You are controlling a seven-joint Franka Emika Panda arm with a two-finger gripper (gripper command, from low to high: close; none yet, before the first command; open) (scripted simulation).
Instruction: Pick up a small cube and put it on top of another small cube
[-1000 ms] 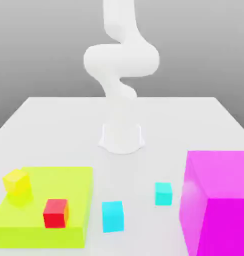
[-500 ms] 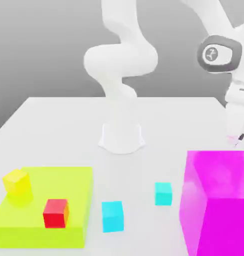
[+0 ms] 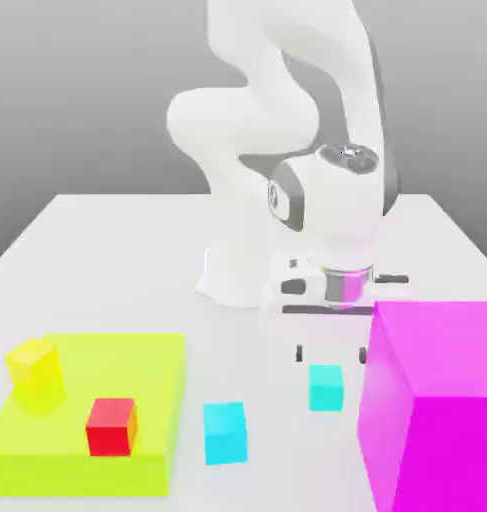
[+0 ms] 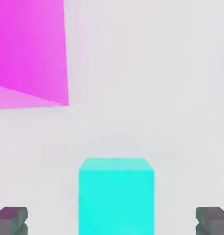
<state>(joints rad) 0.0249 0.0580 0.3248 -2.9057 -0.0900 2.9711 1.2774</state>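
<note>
The white arm is reaching down over the pale worktop (image 3: pixel 107 250), and its pincer (image 3: pixel 331 353) is hanging just above a small cyan cube (image 3: pixel 326 387), pointing downward. The two dark fingertips are standing wide apart, one on each side of the cube's line, and nothing is being held between them. In the hand view the same small cyan cube (image 4: pixel 116 195) is sitting on the worktop between the two dark fingertips (image 4: pixel 10 219), centred in the gap and apart from both.

This cube is resting on the worktop just beside the big magenta block (image 3: pixel 437 400), toward the exterior view's left of it. A second cyan cube (image 3: pixel 225 432) is lying on the worktop nearer the camera and further to the exterior view's left, apart from the first one and close to the edge of a flat lime-green slab (image 3: pixel 97 380). On that slab a red cube (image 3: pixel 111 426) and a yellow cube (image 3: pixel 33 364) are sitting, well apart from the pincer.
</note>
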